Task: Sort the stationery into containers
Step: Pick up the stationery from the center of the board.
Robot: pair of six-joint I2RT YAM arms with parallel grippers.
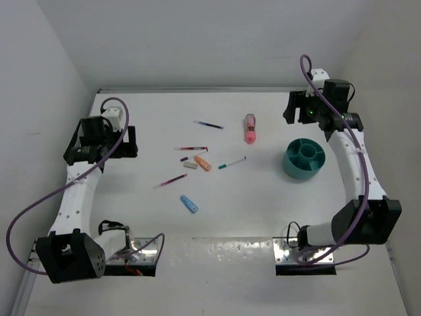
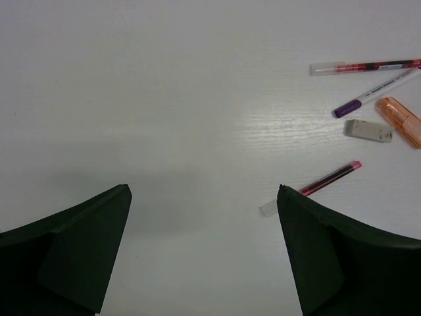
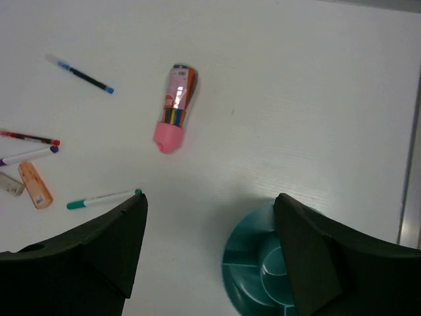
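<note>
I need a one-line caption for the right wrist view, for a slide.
Open right hand above the table: teal organiser cup at the bottom edge, pink marker and pens loose beyond.

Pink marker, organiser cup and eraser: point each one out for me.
pink marker (image 3: 175,105), right wrist view, middle of its barrel.
organiser cup (image 1: 298,172), top external view, near outer wall.
eraser (image 2: 368,130), left wrist view, centre of its top face.
</note>
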